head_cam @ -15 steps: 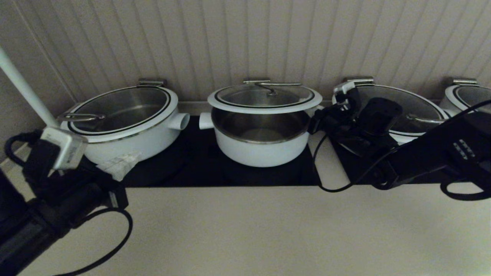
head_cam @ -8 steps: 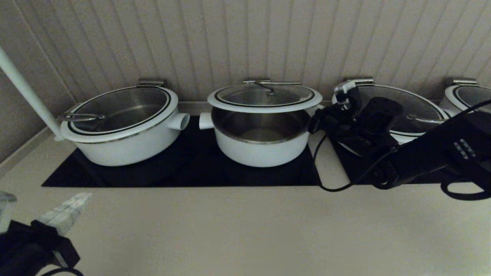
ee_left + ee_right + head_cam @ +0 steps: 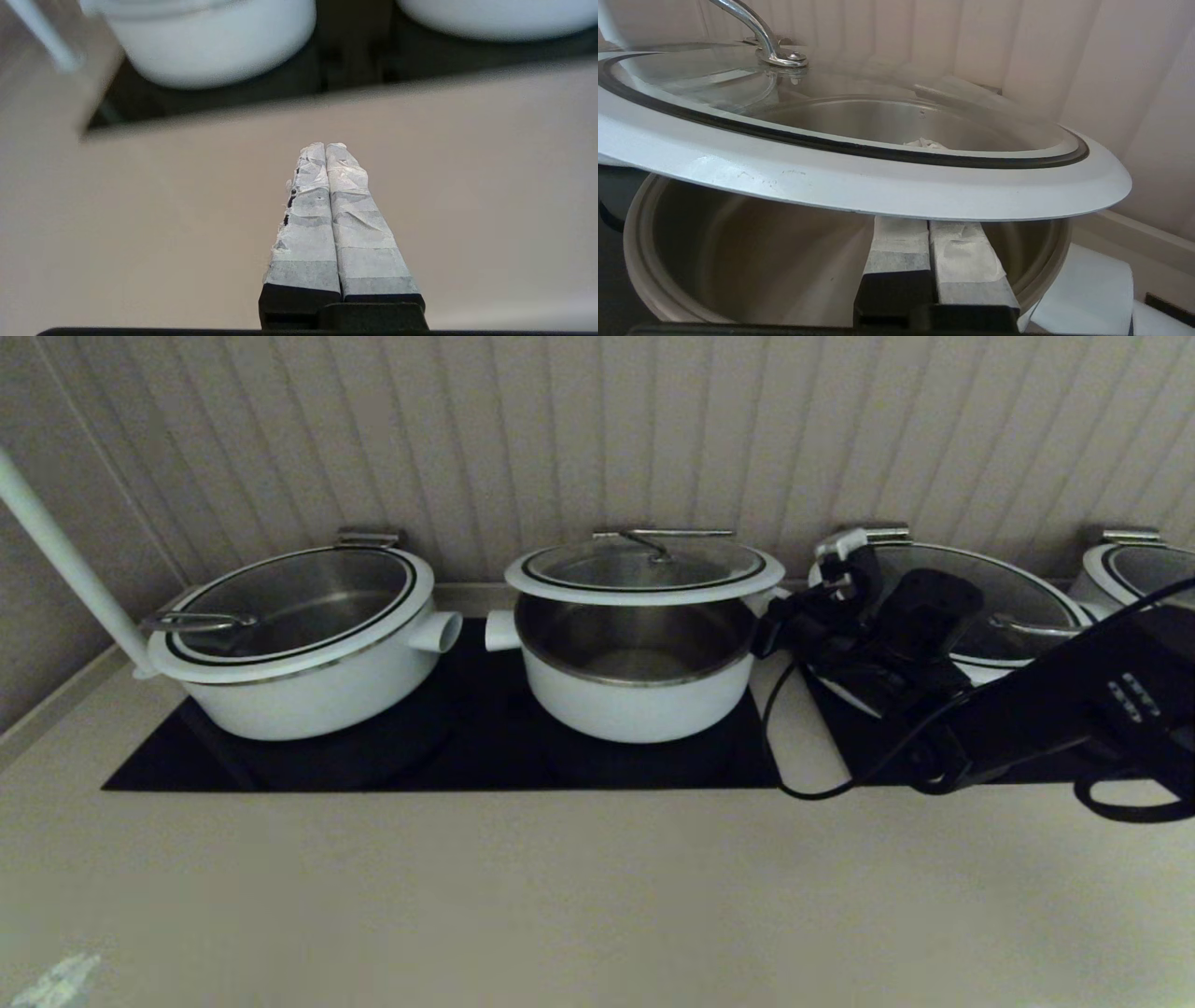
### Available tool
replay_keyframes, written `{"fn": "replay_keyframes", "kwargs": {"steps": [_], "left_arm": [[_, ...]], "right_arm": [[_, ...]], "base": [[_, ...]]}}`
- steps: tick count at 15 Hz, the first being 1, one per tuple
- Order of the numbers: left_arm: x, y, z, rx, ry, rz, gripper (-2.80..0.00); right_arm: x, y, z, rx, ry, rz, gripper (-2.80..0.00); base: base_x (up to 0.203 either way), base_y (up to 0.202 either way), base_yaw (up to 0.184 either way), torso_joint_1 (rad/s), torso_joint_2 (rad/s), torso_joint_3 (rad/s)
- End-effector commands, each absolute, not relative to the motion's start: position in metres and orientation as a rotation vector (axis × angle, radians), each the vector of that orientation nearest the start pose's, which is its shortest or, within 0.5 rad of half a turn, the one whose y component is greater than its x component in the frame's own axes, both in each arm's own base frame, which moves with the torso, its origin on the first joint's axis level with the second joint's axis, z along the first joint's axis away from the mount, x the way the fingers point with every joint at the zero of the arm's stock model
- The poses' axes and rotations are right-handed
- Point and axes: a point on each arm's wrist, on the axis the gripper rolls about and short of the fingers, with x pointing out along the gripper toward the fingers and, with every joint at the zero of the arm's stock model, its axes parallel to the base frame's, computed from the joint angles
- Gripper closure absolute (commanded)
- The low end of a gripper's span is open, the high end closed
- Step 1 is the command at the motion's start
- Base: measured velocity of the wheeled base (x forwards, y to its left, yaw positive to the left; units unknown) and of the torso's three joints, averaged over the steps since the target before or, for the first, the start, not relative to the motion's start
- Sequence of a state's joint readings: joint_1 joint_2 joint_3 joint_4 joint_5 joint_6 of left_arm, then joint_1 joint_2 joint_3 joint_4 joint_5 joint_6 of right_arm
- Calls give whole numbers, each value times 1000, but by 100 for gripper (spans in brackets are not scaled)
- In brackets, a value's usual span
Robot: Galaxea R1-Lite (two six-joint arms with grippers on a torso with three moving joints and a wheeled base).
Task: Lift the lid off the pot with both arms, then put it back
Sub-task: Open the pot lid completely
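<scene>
The lid point(image 3: 644, 569) is hovering above the pot point(image 3: 635, 686), which is sitting on the cooktop point(image 3: 485, 747) between a wider pot point(image 3: 299, 635) on its left and another lidded pot point(image 3: 980, 607) on its right, all standing before the panelled wall point(image 3: 597, 429)

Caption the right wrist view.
Right claw, shut, props the lid up above the pot.

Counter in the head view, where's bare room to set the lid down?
The beige counter in front of the black cooktop is bare, except the left gripper at its front-left corner. Crowded behind: wide pot, pot, raised lid, right gripper under its rim.
</scene>
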State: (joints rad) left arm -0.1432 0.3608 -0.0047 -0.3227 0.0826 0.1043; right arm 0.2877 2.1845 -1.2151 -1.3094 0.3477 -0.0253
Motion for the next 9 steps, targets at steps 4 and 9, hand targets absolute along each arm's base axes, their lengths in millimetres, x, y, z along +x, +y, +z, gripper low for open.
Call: {"fn": "replay_keyframes", "kwargs": {"steps": [4,9], "left_arm": [[1,0,85,113,216,-164,0],[1,-1,86,114,204,-183,0]], "right_arm": [[409,129,180,-36,-366,627,0],[409,129,180,-36,-367,627,0]], "base": [[0,0,0,0,0,0],[0,0,0,0,0,0]]}}
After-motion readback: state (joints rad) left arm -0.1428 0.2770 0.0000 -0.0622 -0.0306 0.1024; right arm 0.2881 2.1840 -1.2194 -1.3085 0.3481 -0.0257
